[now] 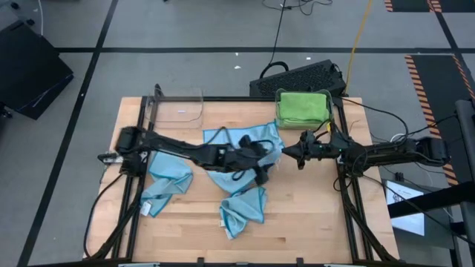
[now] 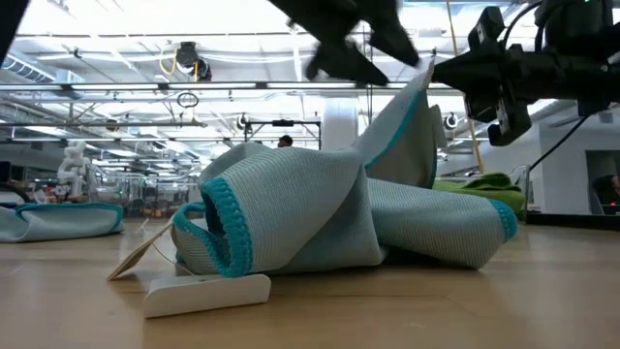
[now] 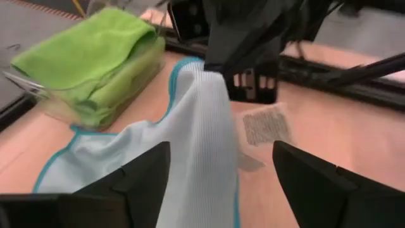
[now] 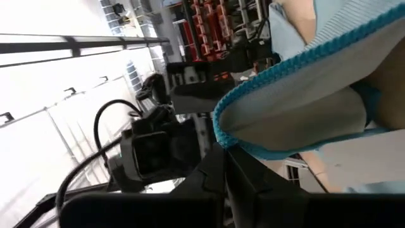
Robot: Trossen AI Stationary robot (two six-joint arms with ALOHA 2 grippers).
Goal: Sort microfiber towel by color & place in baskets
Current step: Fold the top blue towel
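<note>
Blue towel (image 2: 291, 218) heaped on wooden table (image 2: 407, 310); warehouse-like room behind.

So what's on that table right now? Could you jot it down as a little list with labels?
Table: wooden top
Green towels: folded in a clear basket at the far right
Empty basket: clear bin at the far left
Blue towels: one lying near the left, one near the middle front, one spread at the centre
Right gripper: shut on a corner of the centre blue towel, lifting it
Left gripper: open, fingers either side of the lifted cloth
Keyboard: dark, behind the green basket
</note>
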